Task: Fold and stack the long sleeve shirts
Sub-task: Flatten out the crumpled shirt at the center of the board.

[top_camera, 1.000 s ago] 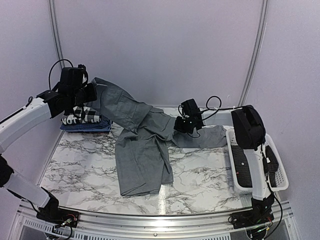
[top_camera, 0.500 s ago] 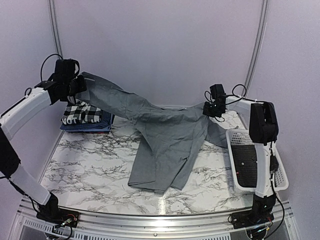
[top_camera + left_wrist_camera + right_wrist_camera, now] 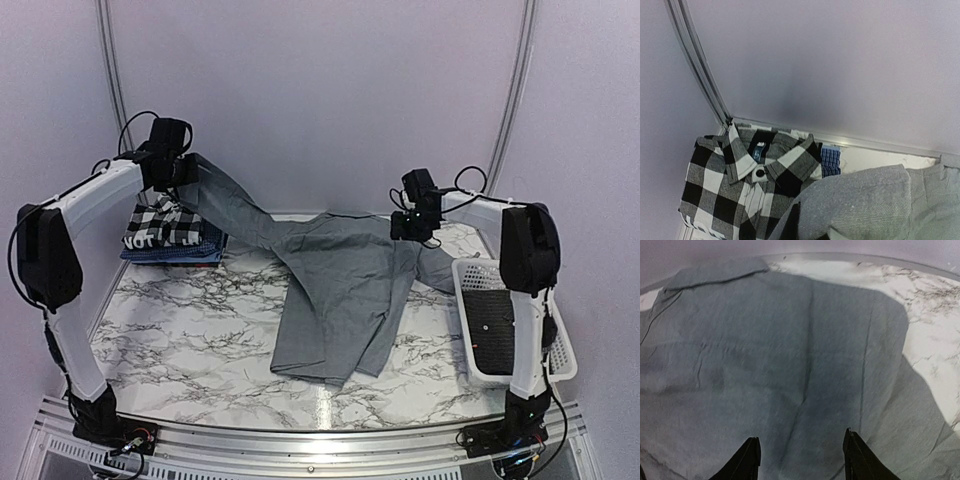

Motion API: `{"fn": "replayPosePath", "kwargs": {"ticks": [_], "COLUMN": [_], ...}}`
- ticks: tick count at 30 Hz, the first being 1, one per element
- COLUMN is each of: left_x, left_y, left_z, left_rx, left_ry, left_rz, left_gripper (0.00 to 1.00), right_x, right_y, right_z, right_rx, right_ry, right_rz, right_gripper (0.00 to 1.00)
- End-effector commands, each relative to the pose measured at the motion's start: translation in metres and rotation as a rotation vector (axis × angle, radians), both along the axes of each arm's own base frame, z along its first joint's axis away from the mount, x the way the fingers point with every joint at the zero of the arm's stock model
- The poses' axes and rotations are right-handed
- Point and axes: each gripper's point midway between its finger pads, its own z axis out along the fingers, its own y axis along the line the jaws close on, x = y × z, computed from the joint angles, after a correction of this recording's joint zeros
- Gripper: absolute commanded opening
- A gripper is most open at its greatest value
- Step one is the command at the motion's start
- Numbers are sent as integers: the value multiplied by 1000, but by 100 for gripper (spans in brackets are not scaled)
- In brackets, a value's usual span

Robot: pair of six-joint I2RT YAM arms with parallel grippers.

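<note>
The plain mid-grey long sleeve shirt (image 3: pixel 340 275) lies spread across the marble table, its left sleeve pulled up and leftward. My left gripper (image 3: pixel 183 172) is shut on that sleeve end, held above the folded stack. In the left wrist view grey cloth (image 3: pixel 865 200) hides the fingers. The stack has the black-and-white checked shirt (image 3: pixel 160 228) (image 3: pixel 730 190) on top of a blue one (image 3: pixel 175 253) (image 3: pixel 830 161). My right gripper (image 3: pixel 408 222) (image 3: pixel 802 457) hangs open just above the grey shirt's back (image 3: pixel 790 365), holding nothing.
A white slatted basket (image 3: pixel 461 295) stands at the table's right edge beside the right arm. The marble table (image 3: pixel 180 320) (image 3: pixel 935 335) shows in front of the stack and right of the shirt. The back wall is close behind both grippers.
My right gripper has opened and let go of the grey shirt, whose right side has dropped onto the table. My left gripper has come down a little with the sleeve.
</note>
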Motion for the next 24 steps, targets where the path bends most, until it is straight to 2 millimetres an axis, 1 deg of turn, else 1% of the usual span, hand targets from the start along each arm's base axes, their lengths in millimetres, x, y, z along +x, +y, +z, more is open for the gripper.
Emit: {"fn": "replayPosePath", "kwargs": {"ticks": [1, 4, 7, 8, 10, 15, 17, 19, 20, 21, 22, 23, 24], "left_x": [12, 21, 29, 32, 37, 46, 48, 50, 50, 49, 49, 49, 49], "left_y": [36, 58, 68, 68, 65, 63, 61, 60, 60, 61, 61, 61, 61], "left_z": [32, 42, 47, 48, 45, 33, 31, 29, 30, 32, 33, 35, 37], "left_rx": [33, 29, 32, 31, 37, 35, 30, 28, 28, 28, 31, 32, 32], "left_ry": [-59, -74, -78, -79, -68, -46, -45, -43, -43, -46, -49, -53, -57], "left_rz": [109, 152, 166, 157, 138, 125, 121, 119, 118, 119, 123, 122, 122], "left_gripper": [0, 0, 0, 0, 0, 7, 10, 14, 18, 27, 33, 38, 46], "right_x": [-46, -83, -121, -133, -155, -206, -223, -235, -240, -244, -248, -250, -252], "right_y": [55, 86, 110, 119, 131, 153, 157, 154, 151, 147, 143, 138, 133], "right_z": [33, 25, 14, 12, 4, -21, -30, -36, -36, -33, -30, -25, -21], "right_rx": [41, 49, 68, 71, 72, 61, 53, 28, 20, 23, 28, 27, 24], "right_ry": [-37, -18, 15, 18, 42, 106, 133, 148, 147, 144, 139, 130, 121], "right_rz": [133, 208, 275, 299, 334, 413, 429, 424, 413, 404, 396, 384, 372], "right_gripper": [53, 53, 53, 53, 54, 54, 54, 54, 55, 55, 56, 57, 59]}}
